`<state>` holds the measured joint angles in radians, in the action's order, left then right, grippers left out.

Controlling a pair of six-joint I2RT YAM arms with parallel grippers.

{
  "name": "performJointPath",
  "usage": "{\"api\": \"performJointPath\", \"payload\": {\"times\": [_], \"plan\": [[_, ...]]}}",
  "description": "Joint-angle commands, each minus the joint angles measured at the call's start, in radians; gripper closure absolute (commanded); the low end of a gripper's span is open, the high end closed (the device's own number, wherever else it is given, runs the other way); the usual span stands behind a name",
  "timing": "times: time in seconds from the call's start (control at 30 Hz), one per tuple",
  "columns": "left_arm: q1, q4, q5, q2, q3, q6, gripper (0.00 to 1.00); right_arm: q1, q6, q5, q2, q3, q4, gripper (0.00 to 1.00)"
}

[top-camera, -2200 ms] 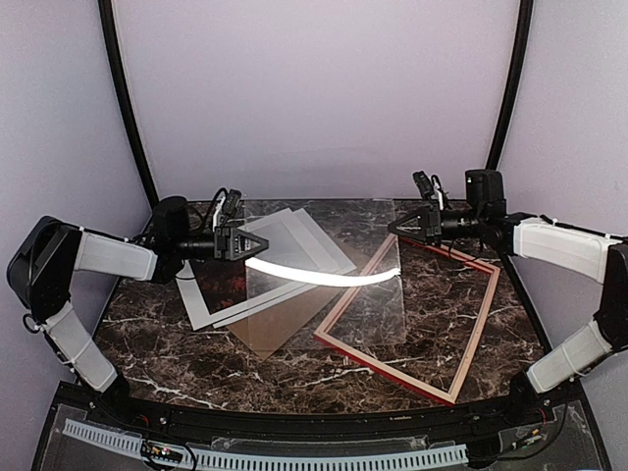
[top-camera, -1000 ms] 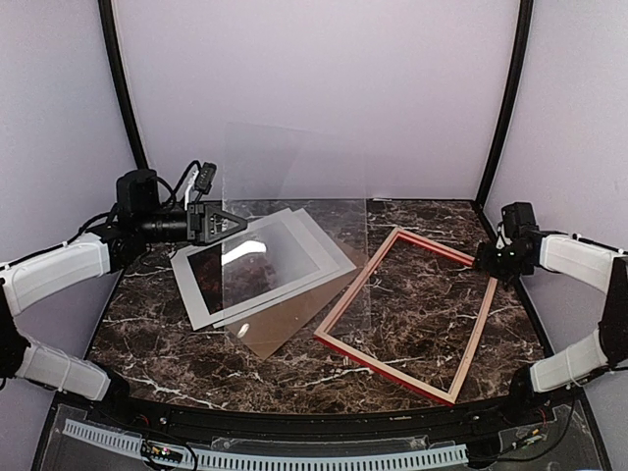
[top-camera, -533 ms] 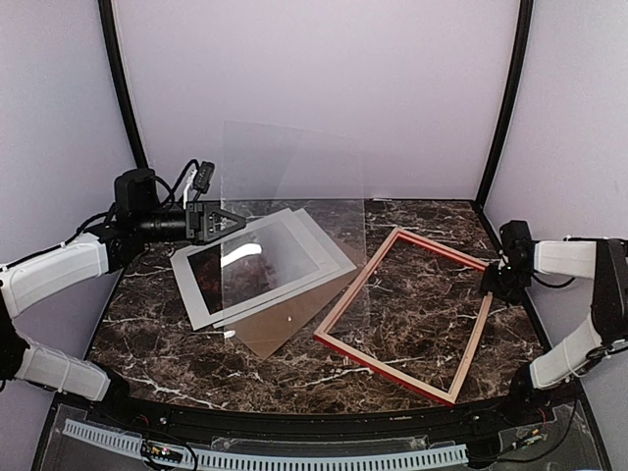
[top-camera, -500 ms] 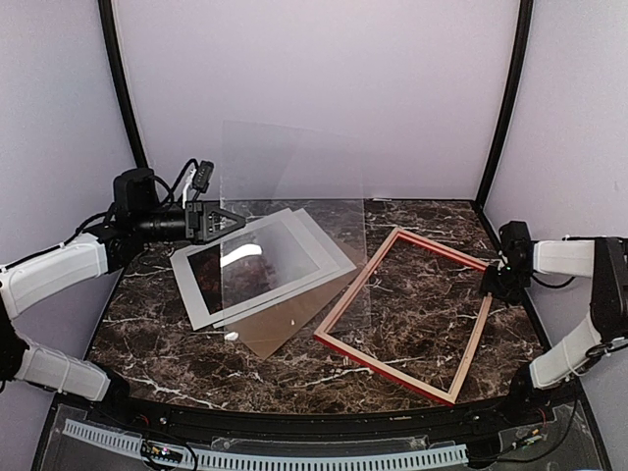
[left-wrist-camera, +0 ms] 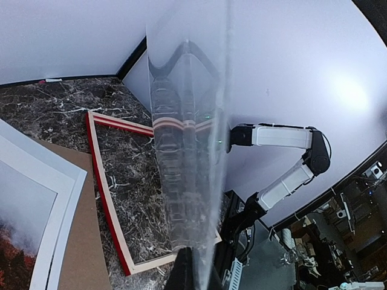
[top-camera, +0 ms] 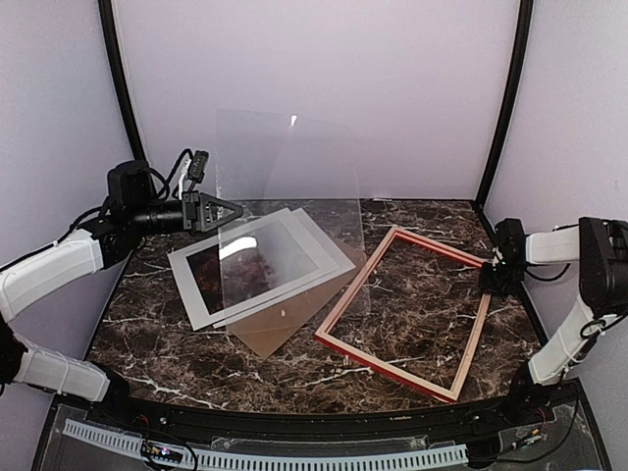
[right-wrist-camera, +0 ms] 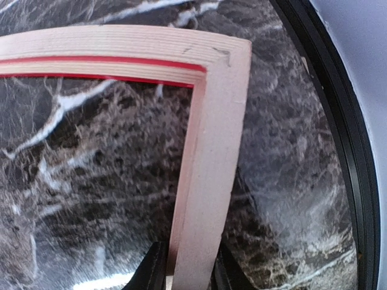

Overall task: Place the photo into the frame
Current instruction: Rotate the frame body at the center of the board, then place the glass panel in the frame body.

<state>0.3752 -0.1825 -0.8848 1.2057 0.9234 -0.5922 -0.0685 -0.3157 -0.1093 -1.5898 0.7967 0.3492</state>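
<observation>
Clear sheet (top-camera: 285, 186) stands upright over middle-left of table (top-camera: 157, 339), left edge pinched in left gripper (top-camera: 232, 210). It screens part of photo (top-camera: 245, 267), which lies face up on grey sheet (top-camera: 329, 247) over brown board (top-camera: 280, 334), left of centre. Frame (top-camera: 388, 361) lies flat at right, pale wood up. Right gripper (right-wrist-camera: 187, 269) closing on its right-corner rail. Versus half second earlier: sheet slightly higher and further left; right jaws narrowed onto rail.

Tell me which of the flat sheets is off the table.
The clear sheet, standing upright in the left gripper. The photo, the grey sheet and the brown board all lie flat on the table.
</observation>
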Motion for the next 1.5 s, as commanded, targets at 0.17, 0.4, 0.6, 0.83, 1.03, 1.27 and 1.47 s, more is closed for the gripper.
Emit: {"api": "performJointPath", "payload": {"times": [0.17, 0.4, 0.6, 0.83, 1.03, 1.27, 1.47], "plan": [[0.001, -0.013, 0.023, 0.033, 0.049, -0.002, 1.00, 0.057, 0.056, 0.027, -0.125, 0.108, -0.036, 0.79], [0.001, 0.022, 0.049, 0.051, 0.051, 0.029, 1.00, 0.154, 0.074, 0.015, -0.228, 0.216, -0.048, 0.81], [0.002, 0.001, 0.049, 0.068, 0.018, -0.006, 1.00, 0.213, 0.094, 0.047, -0.313, 0.312, -0.057, 0.82], [0.054, -0.094, 0.071, 0.094, -0.009, -0.102, 1.00, 0.246, 0.104, 0.177, -0.371, 0.366, -0.085, 0.77], [0.144, -0.240, 0.129, 0.206, -0.012, -0.217, 1.00, 0.246, 0.093, 0.195, -0.361, 0.370, -0.072, 0.59], [0.232, -0.566, 0.119, 0.378, 0.014, -0.462, 1.00, 0.187, 0.045, 0.188, -0.240, 0.336, -0.059, 0.45], [0.269, -0.651, 0.099, 0.544, 0.137, -0.564, 1.00, 0.082, 0.026, 0.212, -0.132, 0.299, -0.058, 0.42]]}}
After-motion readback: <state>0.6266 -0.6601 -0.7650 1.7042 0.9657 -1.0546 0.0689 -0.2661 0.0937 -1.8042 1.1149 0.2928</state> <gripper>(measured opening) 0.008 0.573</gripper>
